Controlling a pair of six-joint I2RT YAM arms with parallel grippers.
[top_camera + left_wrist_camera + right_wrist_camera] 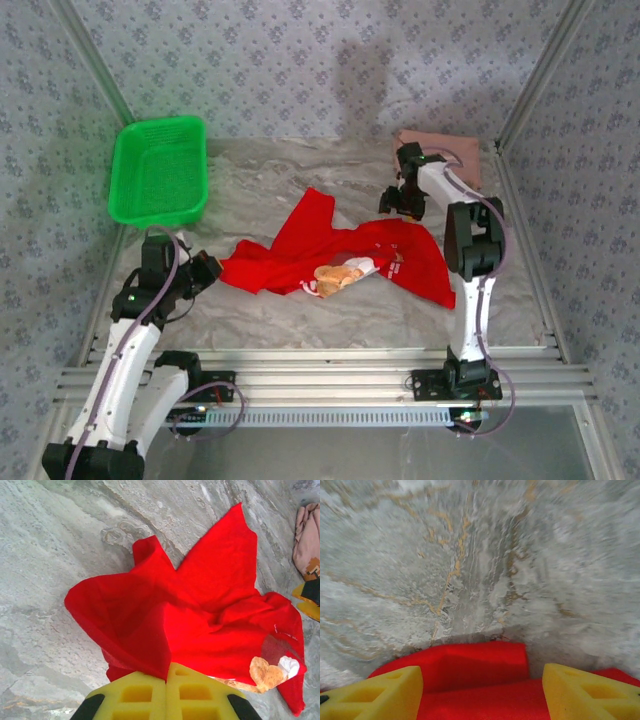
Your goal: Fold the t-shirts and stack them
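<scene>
The red t-shirt (350, 255) lies crumpled in the middle of the table, its tan teddy-bear print (338, 276) partly folded over. My left gripper (205, 270) is shut on the shirt's left edge, and the red cloth (200, 615) rises from between its yellow fingertips (166, 672). My right gripper (400, 200) hovers open over the shirt's far right part. A red fold (470, 665) lies below its spread fingers (390, 692) without touching them. The dusty pink t-shirt (450, 150) lies neatly folded at the back right corner (307, 540).
A green mesh basket (160, 170) stands at the back left. The table (280, 180) is covered with wrinkled grey marbled sheeting. Patterned walls and metal frame posts close in the sides and back.
</scene>
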